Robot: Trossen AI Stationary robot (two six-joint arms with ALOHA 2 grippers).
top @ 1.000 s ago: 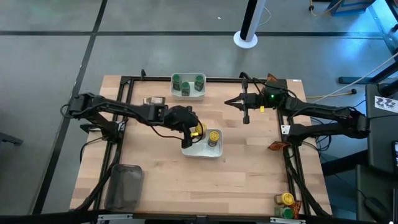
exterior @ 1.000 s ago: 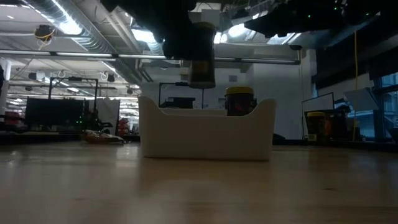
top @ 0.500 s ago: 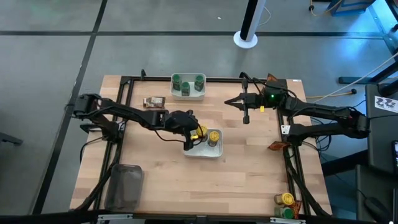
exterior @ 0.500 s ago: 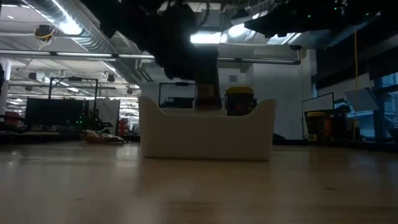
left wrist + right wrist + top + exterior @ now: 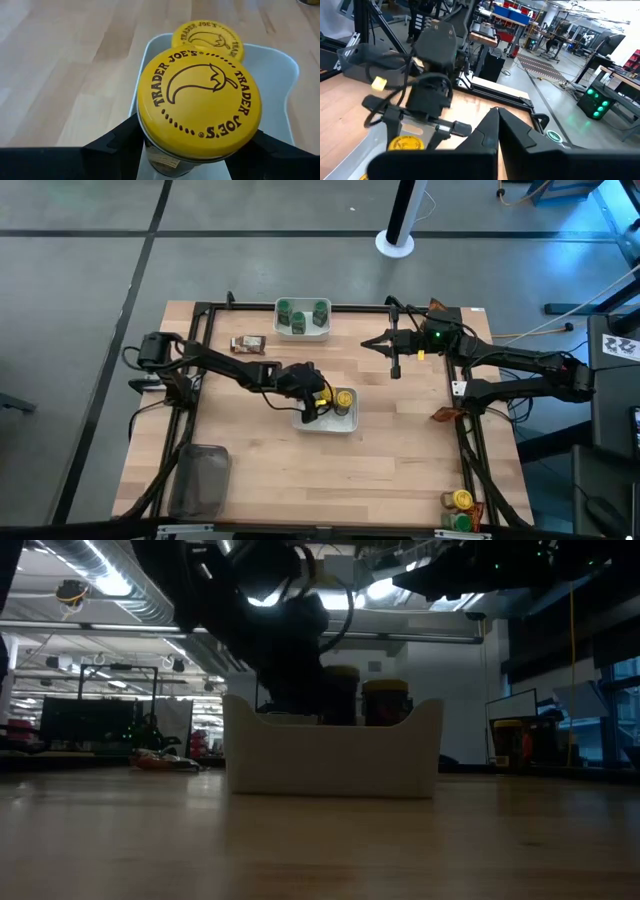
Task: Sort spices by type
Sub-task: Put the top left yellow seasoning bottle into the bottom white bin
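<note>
One yellow-capped jar is now sitting in the white bowl (image 5: 326, 423) | left gripper (image 5: 318, 396) is lowering, fingers clamped on a second jar (image 5: 199, 104) | release pending | right gripper (image 5: 372, 343) is idling pinched shut, empty.

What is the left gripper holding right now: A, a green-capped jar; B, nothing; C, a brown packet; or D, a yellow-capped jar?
D: the left gripper is shut on a yellow-capped jar, held over the white bowl beside a second yellow-capped jar.
</note>
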